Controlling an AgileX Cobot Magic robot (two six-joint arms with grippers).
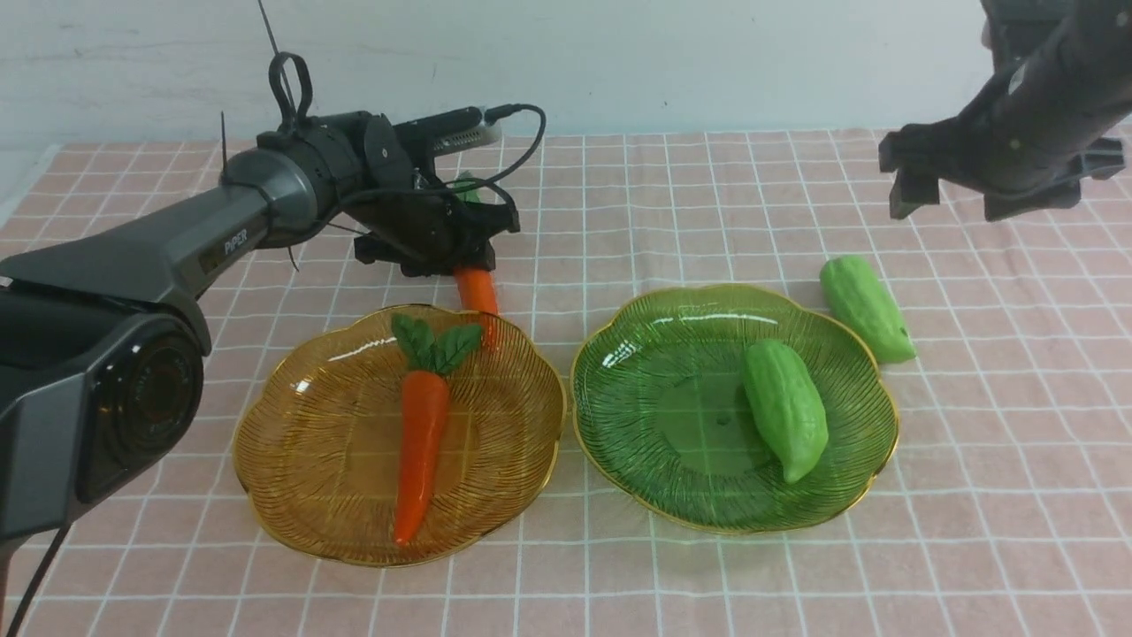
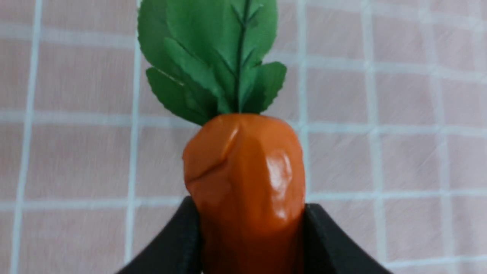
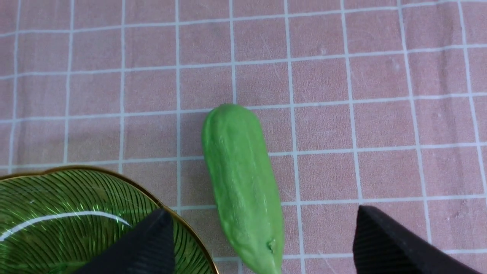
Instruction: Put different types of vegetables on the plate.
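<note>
Held carrot pinched tight in left claw, tip at far rim of amber plate. Other carrot lies on that plate. One gourd on green plate. Loose gourd on cloth, just beside it. Right claw wide open, empty, above loose gourd. Step, I think: bringing carrot to plate. Next: move over plate middle, go low, let go beside other carrot.

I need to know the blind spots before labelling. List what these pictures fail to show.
- Front view: the held carrot shows only its tapered half; the left gripper covers its top.
- Left wrist view: that carrot's tip is cut off at the frame edge.
- Right wrist view: the loose gourd loses one end at the edge; the green plate is mostly out of frame.
</note>
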